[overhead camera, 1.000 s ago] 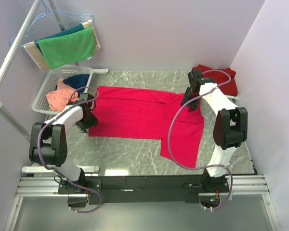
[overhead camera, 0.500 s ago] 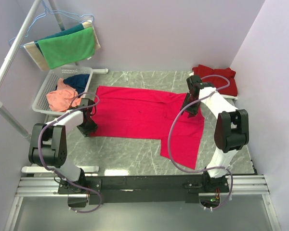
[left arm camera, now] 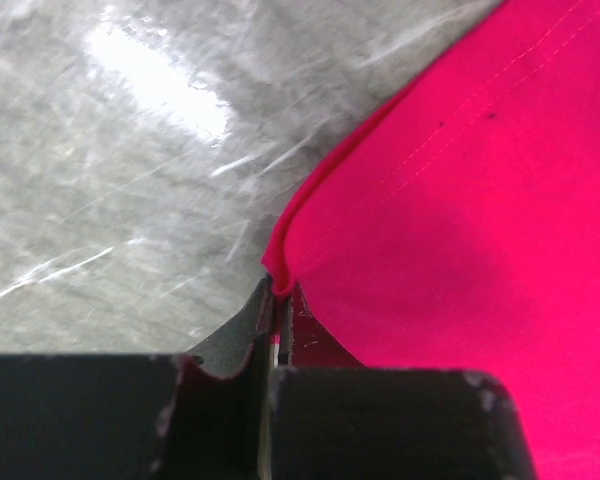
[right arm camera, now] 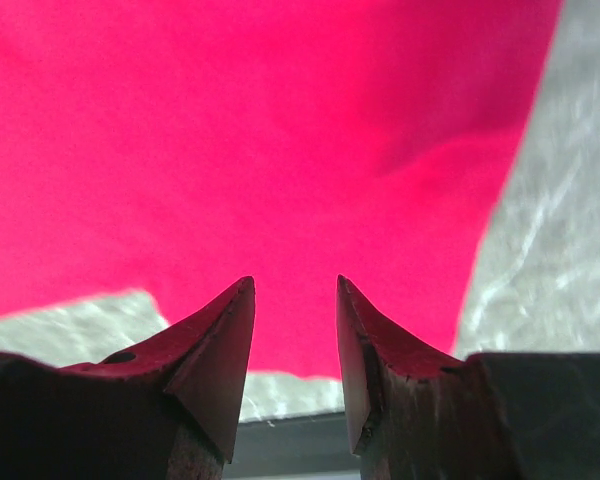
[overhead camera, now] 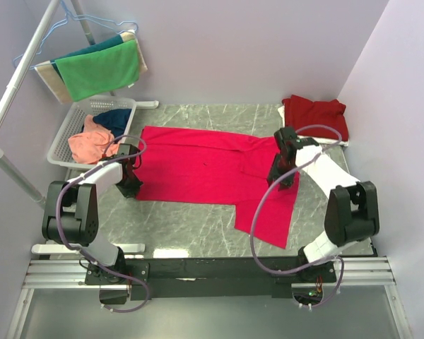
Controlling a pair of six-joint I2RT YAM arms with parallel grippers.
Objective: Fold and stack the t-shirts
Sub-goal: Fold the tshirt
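A bright pinkish-red t-shirt (overhead camera: pixel 205 166) lies spread flat across the table, one sleeve trailing toward the near right. My left gripper (overhead camera: pixel 132 189) sits at the shirt's near-left corner. In the left wrist view its jaws (left arm camera: pixel 280 292) are shut on the hem's folded edge (left arm camera: pixel 310 215). My right gripper (overhead camera: pixel 280 180) hovers over the shirt's right part, open with nothing between its fingers (right arm camera: pixel 295 285). A darker maroon t-shirt (overhead camera: pixel 314 116) lies folded at the back right. Salmon-orange (overhead camera: pixel 88 143) and navy (overhead camera: pixel 116 119) shirts sit in the basket.
The white basket (overhead camera: pixel 56 152) stands at the back left beside a drying rack pole (overhead camera: pixel 18 85). A green towel (overhead camera: pixel 99 70) hangs on the rack over teal and beige ones. Walls close in behind and on the right. Bare marble table (overhead camera: pixel 191 222) lies in front of the shirt.
My left gripper has closed on the shirt's near-left hem corner. My right arm has swung toward the near side over the shirt, uncovering the maroon shirt behind it.
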